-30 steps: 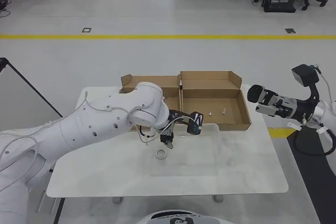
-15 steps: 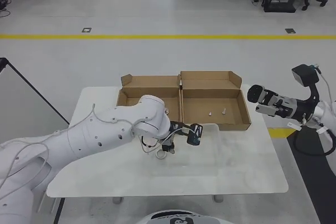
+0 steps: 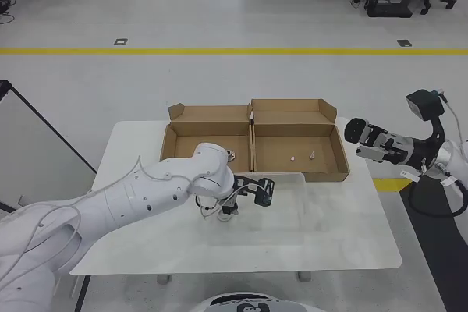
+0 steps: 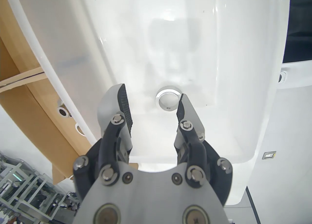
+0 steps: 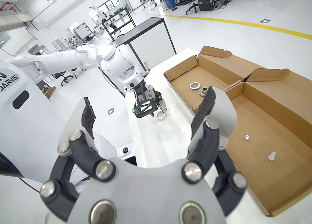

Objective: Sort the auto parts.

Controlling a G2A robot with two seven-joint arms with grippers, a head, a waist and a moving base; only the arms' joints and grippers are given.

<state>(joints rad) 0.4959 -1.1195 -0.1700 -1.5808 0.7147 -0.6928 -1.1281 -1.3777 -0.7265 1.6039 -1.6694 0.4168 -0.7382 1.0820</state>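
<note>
A silver ring [image 4: 168, 100] lies in a white bin on the table [image 3: 335, 226]. My left gripper [image 4: 153, 98] is open just above it, with the ring between the fingers, close to one fingertip [image 4: 181, 103]. The right wrist view has the same left gripper [image 5: 158, 111] low over the ring [image 5: 160, 116]. In the top view that gripper [image 3: 228, 209] covers the ring. My right gripper [image 3: 359, 143] is open and empty, held in the air past the table's right end, beside the boxes.
Two open cardboard boxes sit side by side at the table's far edge. The left box [image 5: 180, 81] holds a ring [image 5: 194, 85] and a flanged part [image 5: 203, 91]. The right box [image 5: 280, 122] holds a nut [image 5: 247, 137] and a bolt [image 5: 271, 155].
My left arm has swung toward the table's near side and brought its open gripper down over the ring. The right arm has stayed still.
</note>
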